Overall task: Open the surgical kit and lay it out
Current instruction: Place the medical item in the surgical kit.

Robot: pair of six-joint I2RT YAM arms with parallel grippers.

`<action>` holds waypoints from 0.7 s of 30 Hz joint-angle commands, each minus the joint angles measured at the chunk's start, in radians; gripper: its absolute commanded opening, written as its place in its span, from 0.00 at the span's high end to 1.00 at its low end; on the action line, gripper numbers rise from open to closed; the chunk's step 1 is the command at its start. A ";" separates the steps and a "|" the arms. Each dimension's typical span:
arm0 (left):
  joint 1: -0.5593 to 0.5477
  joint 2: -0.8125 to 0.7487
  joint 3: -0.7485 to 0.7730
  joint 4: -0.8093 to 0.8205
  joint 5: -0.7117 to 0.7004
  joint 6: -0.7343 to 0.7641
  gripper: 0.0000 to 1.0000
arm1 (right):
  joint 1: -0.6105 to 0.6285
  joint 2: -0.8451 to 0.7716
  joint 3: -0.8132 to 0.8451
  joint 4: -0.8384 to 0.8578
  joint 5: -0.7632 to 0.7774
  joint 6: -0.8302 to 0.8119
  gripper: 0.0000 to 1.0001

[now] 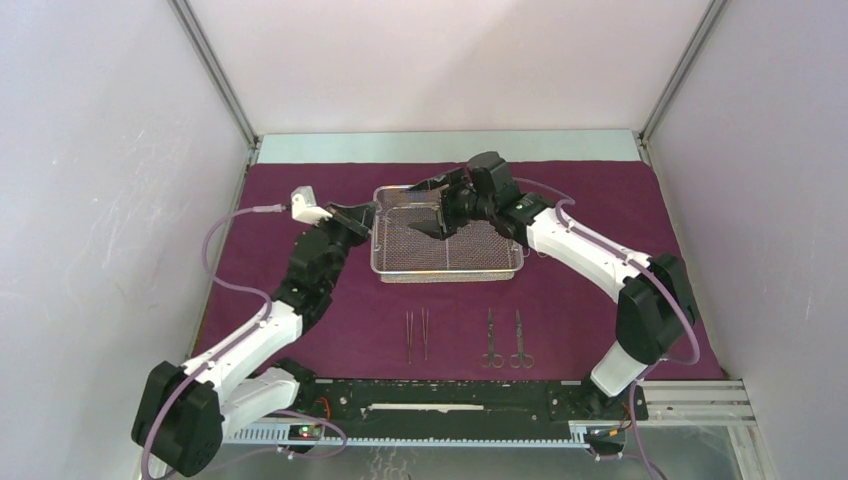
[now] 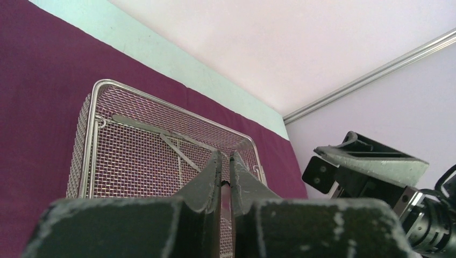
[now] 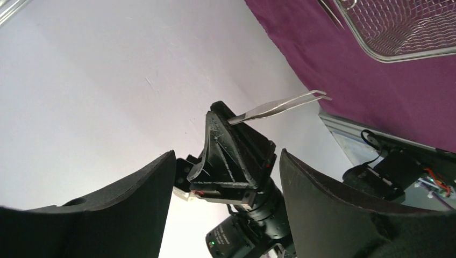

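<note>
Fingers first: the left fingers (image 2: 207,180) are pressed together on the joined end of the held tweezers (image 3: 279,105), and the two free tips stick out past them in the air. The right fingers (image 3: 333,209) stand wide apart with nothing between them.

Well to the near side of the tray (image 1: 450,274), four instruments lie in a row on the cloth (image 1: 640,200), each apart from the next. Two laid tweezers (image 1: 408,335) (image 1: 425,333) lie side by side opposite the tray's left part. Two scissors (image 1: 490,342) (image 1: 519,342) lie opposite its right part, with their ring handles at the end away from the tray.

The tray itself sits flat on the cloth. A long thin steel instrument (image 2: 161,133) rests on its mesh; I cannot tell what kind it is.

At the tray's left rim, the left fingers hover above the surface. The right fingers hang over the tray's far half, turned toward the left ones and apart from them. The cloth spreads past the tray on every side, and a pale strip of surface (image 1: 450,147) shows beyond its far edge.
</note>
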 commanded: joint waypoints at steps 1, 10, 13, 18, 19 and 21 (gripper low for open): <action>-0.043 0.026 0.089 0.092 -0.126 0.112 1.00 | -0.008 0.012 0.059 0.030 -0.026 0.069 0.21; -0.068 0.076 0.126 0.143 -0.159 0.164 1.00 | -0.002 0.032 0.065 0.020 -0.022 0.108 0.24; -0.080 0.080 0.127 0.153 -0.166 0.179 1.00 | -0.006 0.048 0.066 0.040 -0.010 0.134 0.26; -0.105 0.090 0.132 0.165 -0.182 0.206 1.00 | -0.005 0.105 0.150 0.013 -0.022 0.143 0.27; -0.110 0.089 0.131 0.164 -0.194 0.209 1.00 | -0.005 0.116 0.157 0.012 -0.023 0.147 0.27; -0.113 0.086 0.124 0.168 -0.205 0.212 1.00 | -0.006 0.128 0.176 0.005 -0.016 0.150 0.29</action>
